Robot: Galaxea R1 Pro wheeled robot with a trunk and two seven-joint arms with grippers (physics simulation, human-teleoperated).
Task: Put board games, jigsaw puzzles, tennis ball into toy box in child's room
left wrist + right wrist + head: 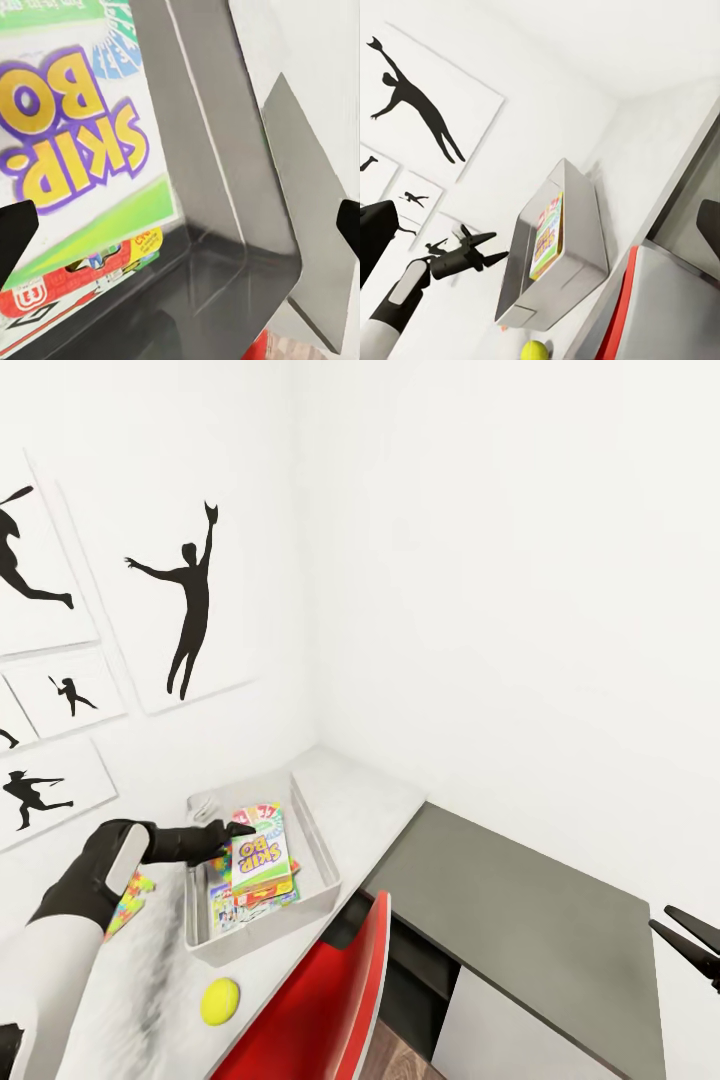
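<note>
Nearest the head camera, the left gripper hangs spread open over the toy box, nothing in it; the SKIP-BO game tops other games inside. Just outside the toy box lie the tennis ball and a jigsaw puzzle on the table.

From the left wrist, the SKIP-BO game lies inside the toy box.

From the right wrist, the right gripper's fingers stand wide apart, well away from the toy box.

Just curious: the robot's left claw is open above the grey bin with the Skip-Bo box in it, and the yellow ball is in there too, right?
Not quite: the ball lies on the table outside the bin, as the head view shows. The rest holds: left claw open above it, Skip-Bo box inside.
</note>
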